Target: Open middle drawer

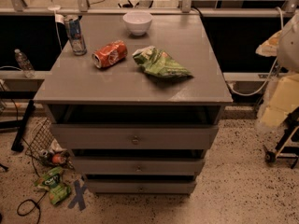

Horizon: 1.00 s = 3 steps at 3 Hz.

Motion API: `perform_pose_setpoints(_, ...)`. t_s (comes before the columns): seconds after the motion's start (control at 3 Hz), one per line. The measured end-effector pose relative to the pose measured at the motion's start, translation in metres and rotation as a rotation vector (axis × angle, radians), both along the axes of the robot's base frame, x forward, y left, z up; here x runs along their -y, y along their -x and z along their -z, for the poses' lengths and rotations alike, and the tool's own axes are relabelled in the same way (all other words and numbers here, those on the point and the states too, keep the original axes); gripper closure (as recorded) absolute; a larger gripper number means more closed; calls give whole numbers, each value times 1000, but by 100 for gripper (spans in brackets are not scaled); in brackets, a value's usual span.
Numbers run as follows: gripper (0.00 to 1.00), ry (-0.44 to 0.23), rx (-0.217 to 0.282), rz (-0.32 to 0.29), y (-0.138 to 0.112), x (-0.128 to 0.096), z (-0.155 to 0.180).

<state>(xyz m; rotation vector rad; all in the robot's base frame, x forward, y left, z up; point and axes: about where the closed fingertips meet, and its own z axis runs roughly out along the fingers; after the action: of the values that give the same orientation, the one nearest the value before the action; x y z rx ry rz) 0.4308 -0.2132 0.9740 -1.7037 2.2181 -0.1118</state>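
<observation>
The middle drawer (138, 166) is the second of three grey fronts on the cabinet, with a small round knob (138, 169) at its centre and a dark gap above it. The taller top drawer front (134, 137) is above it and the narrow bottom one (140, 186) is below. My gripper (280, 101) is among the pale, blurred arm parts at the right edge, off to the cabinet's right and well clear of the drawers.
On the cabinet top (93, 85) are a white bowl (137, 22), an upright can (74, 35), a lying red can (110, 53) and a green bag (161, 63). A wire basket (39, 136), litter and cables lie on the floor at left.
</observation>
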Motion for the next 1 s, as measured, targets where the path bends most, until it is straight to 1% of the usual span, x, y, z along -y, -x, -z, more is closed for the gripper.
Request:
perform_pose_setpoints(0.33,0,-64,-45,-27,15,-9,47)
perform_pose_setpoints(0.67,0,-208,-104,-40,30,-28,120)
perform_pose_setpoints(1.0,0,-208,-104,-40,30,-28,120)
